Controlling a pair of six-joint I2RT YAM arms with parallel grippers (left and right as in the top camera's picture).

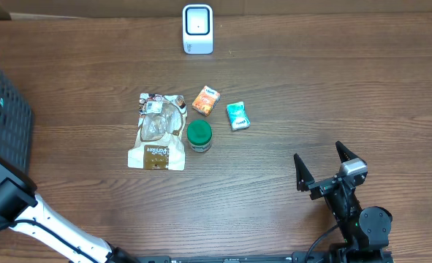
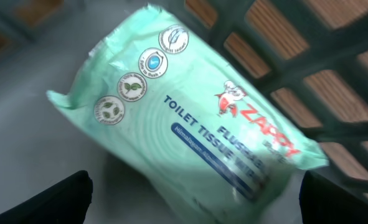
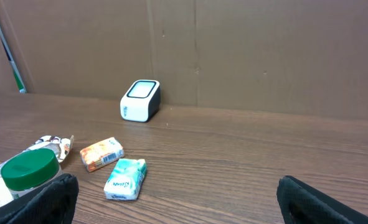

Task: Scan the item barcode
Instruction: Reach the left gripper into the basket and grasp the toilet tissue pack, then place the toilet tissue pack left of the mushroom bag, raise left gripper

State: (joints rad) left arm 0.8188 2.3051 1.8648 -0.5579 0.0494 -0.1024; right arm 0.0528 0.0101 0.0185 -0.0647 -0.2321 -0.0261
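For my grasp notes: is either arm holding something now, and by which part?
Nothing is held. The left fingers stand wide beside the toilet tissue pack in the basket, seemingly not touching it; the right fingers are open and empty.

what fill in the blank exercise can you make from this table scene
1. The lid of the jar is ____.
2. The packet nearest the white scanner is coloured ____.
3. In the left wrist view, the pale green pack reads "toilet ____".
4. The right gripper holds nothing and its jaws stand ____.

Missing words: green; orange; tissue; open
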